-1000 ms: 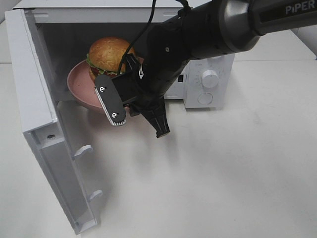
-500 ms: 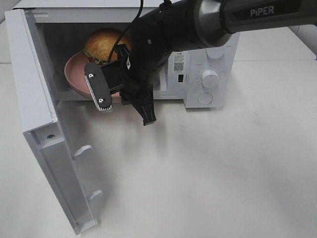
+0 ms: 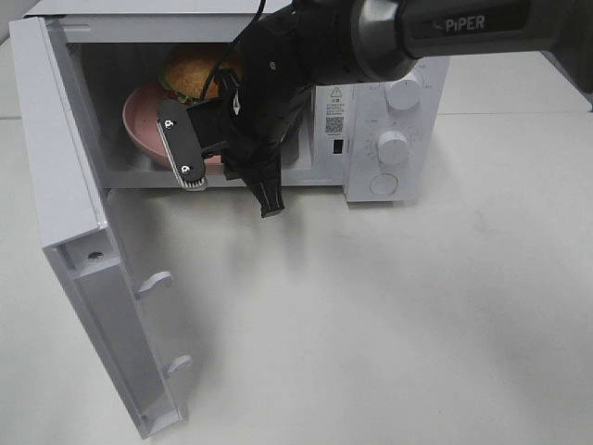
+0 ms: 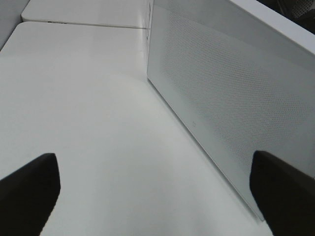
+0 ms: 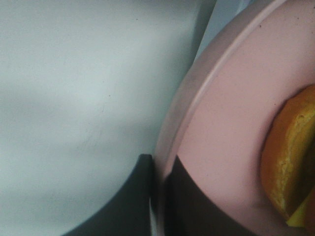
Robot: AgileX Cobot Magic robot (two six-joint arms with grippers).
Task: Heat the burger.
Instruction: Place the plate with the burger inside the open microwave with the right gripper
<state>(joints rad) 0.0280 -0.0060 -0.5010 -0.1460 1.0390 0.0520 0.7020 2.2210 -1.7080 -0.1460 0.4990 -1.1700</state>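
Inside the microwave (image 3: 389, 102), door (image 3: 69, 204) standing open: the pink plate (image 3: 139, 125), and on it the burger (image 3: 190, 72). Grips the plate's rim with the right fingers (image 5: 184, 206), closed on it from both sides. Holds the left fingers (image 4: 29, 191) wide open and empty above the white table (image 4: 88, 123), beside a white perforated panel (image 4: 221, 98).

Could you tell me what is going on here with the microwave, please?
The right claw is shut on the rim of a pink plate carrying the burger, and holds it inside the microwave. Whether the plate is set down yet cannot be told. The door stands wide open. The left claw is open and empty, off beside the microwave.
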